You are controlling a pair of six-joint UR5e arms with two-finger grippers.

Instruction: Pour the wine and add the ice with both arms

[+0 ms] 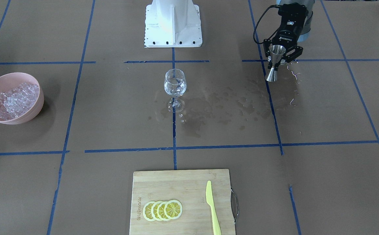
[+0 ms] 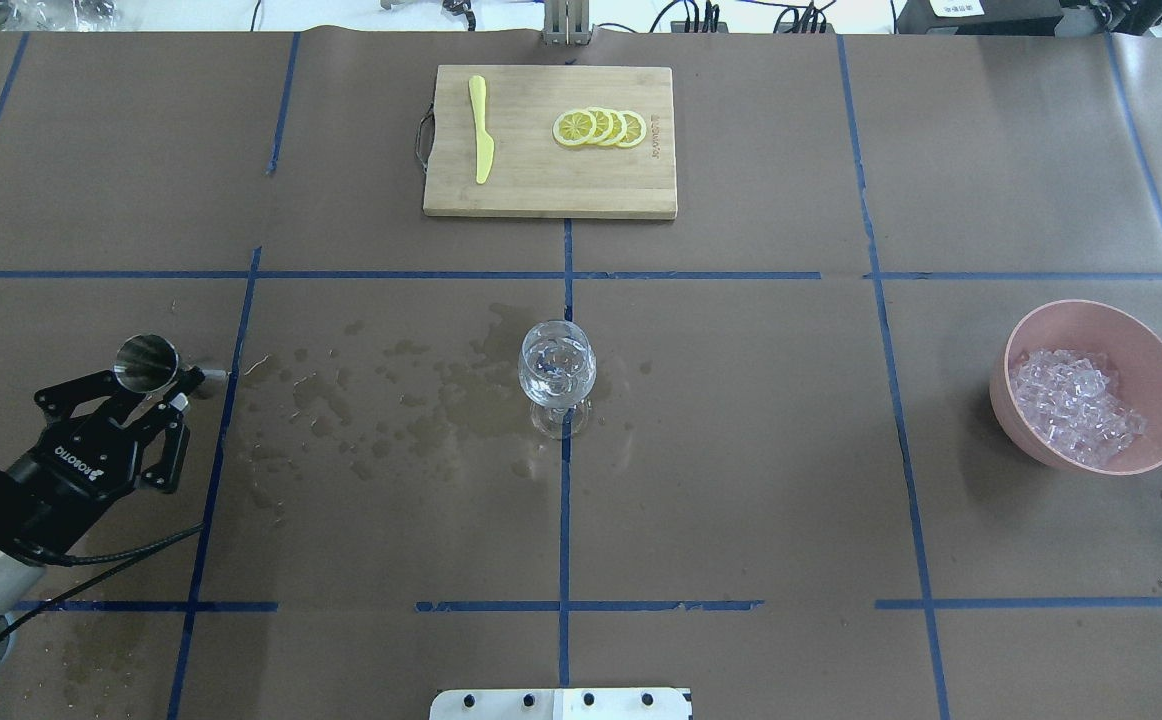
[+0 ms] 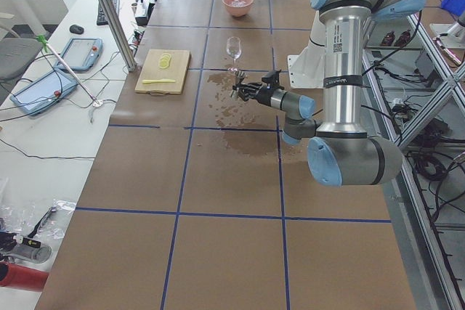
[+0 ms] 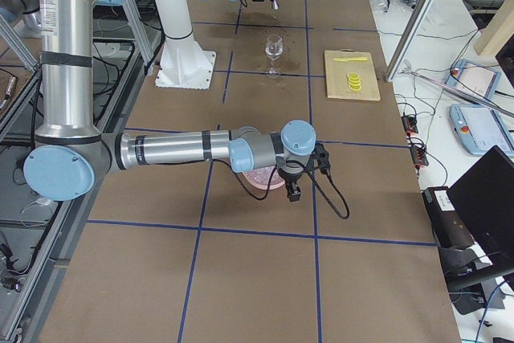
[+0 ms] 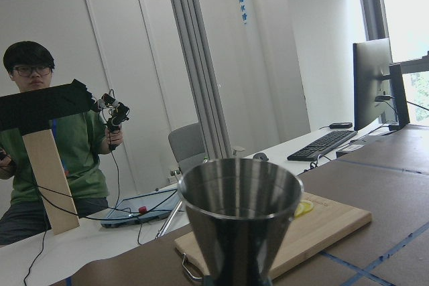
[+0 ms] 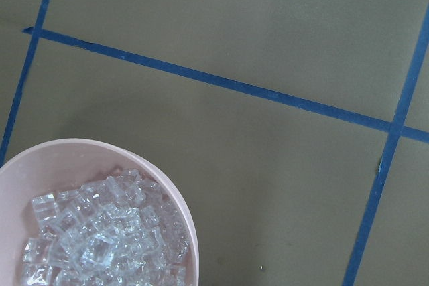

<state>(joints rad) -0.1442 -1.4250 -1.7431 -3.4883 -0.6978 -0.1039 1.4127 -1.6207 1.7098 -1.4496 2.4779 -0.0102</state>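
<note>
While my left fingers (image 2: pixel 81 388) are gripping the steel jigger (image 2: pixel 146 360), left of frame, I am judging upright carriage essential; right fingers (image 4: pixel 294 193), above the pink bowl (image 6: pixel 167 185) of ice (image 6: pixel 100 246): open.

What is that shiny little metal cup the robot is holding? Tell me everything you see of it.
It is a jigger, a double-ended bar measure of polished silvery metal: two cones joined at a narrow waist, the upper mouth open. It stands nearly upright, clamped near the waist by the jaws of the left gripper, well to the robot's left of the wine glass. Whether liquid is inside cannot be told; its foot is clear of the table.
</note>
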